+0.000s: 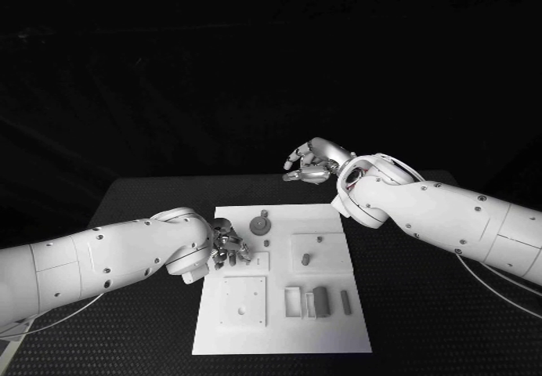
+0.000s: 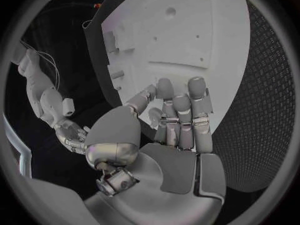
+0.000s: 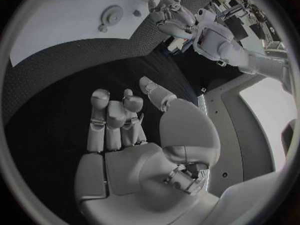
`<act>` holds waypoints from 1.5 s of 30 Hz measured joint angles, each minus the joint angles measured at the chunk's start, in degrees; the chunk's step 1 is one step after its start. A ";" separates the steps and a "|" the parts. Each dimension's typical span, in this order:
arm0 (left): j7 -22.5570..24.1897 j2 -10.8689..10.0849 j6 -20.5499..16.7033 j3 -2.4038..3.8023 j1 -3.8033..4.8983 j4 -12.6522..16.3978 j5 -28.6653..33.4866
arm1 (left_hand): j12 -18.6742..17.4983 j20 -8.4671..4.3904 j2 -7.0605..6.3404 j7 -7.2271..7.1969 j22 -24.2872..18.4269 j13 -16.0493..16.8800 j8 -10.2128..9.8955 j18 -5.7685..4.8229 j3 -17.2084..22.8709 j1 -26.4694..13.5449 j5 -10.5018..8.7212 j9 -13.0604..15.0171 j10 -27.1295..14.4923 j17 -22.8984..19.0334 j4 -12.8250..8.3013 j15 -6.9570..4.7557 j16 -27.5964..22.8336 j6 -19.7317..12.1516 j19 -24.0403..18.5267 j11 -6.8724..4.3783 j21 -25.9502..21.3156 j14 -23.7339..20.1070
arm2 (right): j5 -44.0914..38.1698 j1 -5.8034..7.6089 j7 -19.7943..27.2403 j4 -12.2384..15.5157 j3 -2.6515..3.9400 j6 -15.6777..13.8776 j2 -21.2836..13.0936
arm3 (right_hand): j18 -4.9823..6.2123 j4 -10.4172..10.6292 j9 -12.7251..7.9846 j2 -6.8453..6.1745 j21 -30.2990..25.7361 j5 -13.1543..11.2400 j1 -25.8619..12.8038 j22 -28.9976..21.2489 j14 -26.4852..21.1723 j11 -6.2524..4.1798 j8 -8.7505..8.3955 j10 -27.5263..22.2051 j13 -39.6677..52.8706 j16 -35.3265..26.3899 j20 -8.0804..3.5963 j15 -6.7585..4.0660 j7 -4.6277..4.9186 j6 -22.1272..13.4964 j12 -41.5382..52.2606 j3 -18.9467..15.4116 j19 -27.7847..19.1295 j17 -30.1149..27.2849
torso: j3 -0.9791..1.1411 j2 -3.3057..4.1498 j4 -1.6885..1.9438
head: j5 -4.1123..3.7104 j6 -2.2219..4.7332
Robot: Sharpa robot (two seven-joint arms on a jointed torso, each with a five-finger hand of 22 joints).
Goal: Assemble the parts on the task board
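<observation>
Left hand (image 1: pixel 229 249) gripping a small item, fingers curled over task board (image 1: pixel 283 329)

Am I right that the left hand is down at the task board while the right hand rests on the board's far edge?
Not quite. In the head view, the left hand is at the task board, but the right hand is lifted beyond the board's far edge, touching nothing.

Table (image 1: pixel 147 196): black, with a fine dotted texture.
Background: unlit darkness beyond the table's far edge.
</observation>
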 measured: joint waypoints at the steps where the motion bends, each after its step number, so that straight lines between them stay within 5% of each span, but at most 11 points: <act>1: -0.03 0.04 0.03 0.00 -0.08 -0.06 -0.13 | 0.00 0.00 0.05 -0.03 0.07 0.00 0.08 0.00 0.00 -0.18 0.00 0.00 0.00 -0.06 0.00 0.00 0.00 0.03 0.00 0.00 0.00 0.00 | 0.00 0.00 -0.01 0.00 0.00 0.03 0.00 | 0.00 0.00 0.00 0.00 0.00 0.00 0.00 0.00 0.00 0.00 0.00 0.00 0.00 0.00 0.00 0.00 0.00 0.00 0.00 0.00 0.00 0.00 | 0.00 0.00 0.00 | -0.01 -0.01; 13: -0.36 0.62 0.46 -0.01 -0.37 -0.55 -1.37 | 0.27 -0.20 0.61 -0.06 0.40 0.05 0.12 0.00 -0.01 -0.97 0.64 0.09 0.20 -0.47 0.00 -0.09 0.41 0.06 0.23 -0.20 0.00 0.13 | 0.01 0.00 -0.04 -0.02 0.00 0.22 0.04 | 0.00 0.00 0.00 0.00 0.00 0.00 0.00 0.00 -0.07 0.23 0.00 -0.23 0.00 0.00 0.02 0.07 0.00 0.00 0.00 0.00 -0.02 0.00 | 0.03 0.01 -0.02 | -0.09 -0.15; 26: -0.58 0.75 1.21 0.00 -0.51 -0.86 -2.13 | 0.72 -0.40 2.65 -0.16 0.90 0.04 0.25 0.00 0.15 -2.91 0.62 2.05 0.42 -1.31 -0.50 -0.19 0.89 0.17 0.64 -0.40 0.22 0.42 | 0.02 0.00 -0.05 -0.04 0.00 0.37 0.13 | 0.01 0.00 0.00 0.18 0.00 0.00 -0.18 0.00 -0.09 0.23 0.00 -0.23 0.00 0.00 0.09 0.09 -0.01 0.00 0.00 0.00 -0.09 0.00 | 0.01 0.01 -0.02 | -0.04 -0.29; 45: -0.71 0.77 1.56 0.00 -0.71 -0.93 -3.64 | 0.94 -0.40 3.11 -0.17 1.23 0.08 0.22 0.00 0.74 -3.52 0.64 3.33 0.60 -1.87 -1.39 -0.23 1.50 0.17 1.02 -0.40 0.23 0.65 | 0.02 -0.01 -0.06 -0.04 0.00 0.57 0.25 | 0.00 0.00 0.00 0.23 0.00 0.00 -0.23 0.00 -0.09 0.22 0.00 -0.22 0.00 0.00 0.10 0.09 -0.07 0.06 0.00 0.00 -0.10 0.00 | -0.02 0.00 -0.01 | 0.04 -0.38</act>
